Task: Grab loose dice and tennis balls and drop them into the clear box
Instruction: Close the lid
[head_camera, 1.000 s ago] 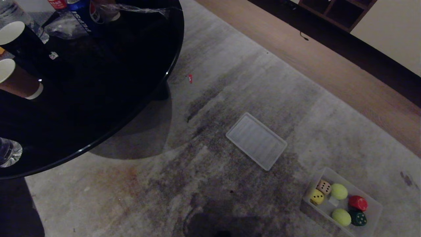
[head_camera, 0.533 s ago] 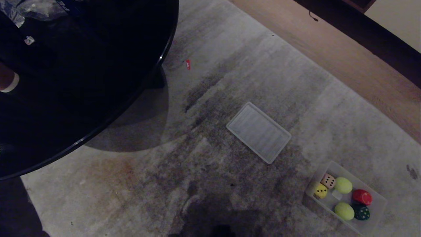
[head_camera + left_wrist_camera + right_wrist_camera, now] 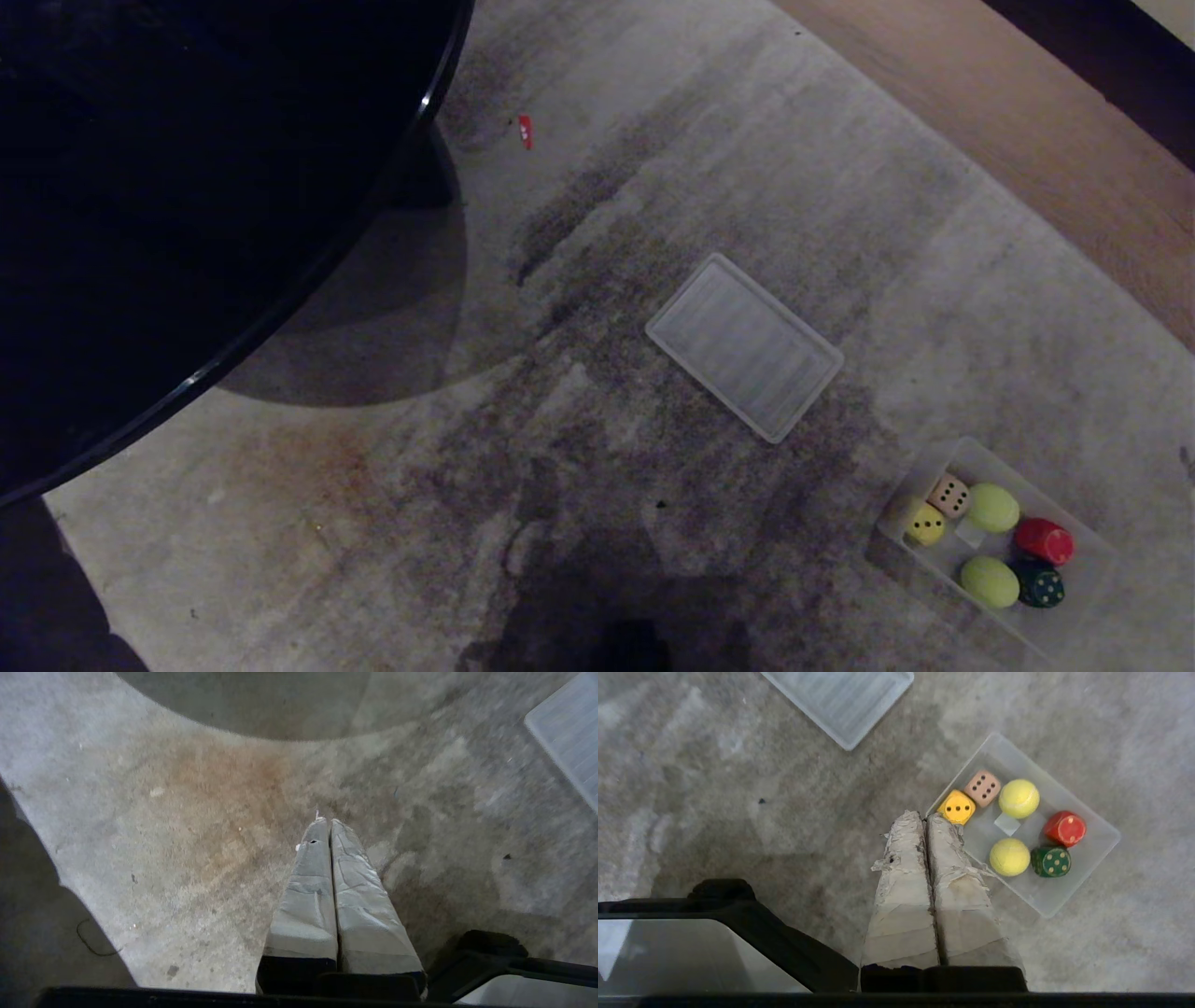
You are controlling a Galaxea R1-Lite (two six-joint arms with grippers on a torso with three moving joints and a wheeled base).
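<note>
On the rug, ribbed lid beside the clear box — both hands pressed closed, empty.

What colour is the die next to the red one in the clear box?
Dark green die with pale pips, clearest in the right wrist view.

Two long tapering fingers wrapped in creased grey-white tape are seen on the left gripper, set into a black base block. The right gripper is built alike, but its beige tape is frayed and torn at the tips. Black housing is seen beside each.
</note>
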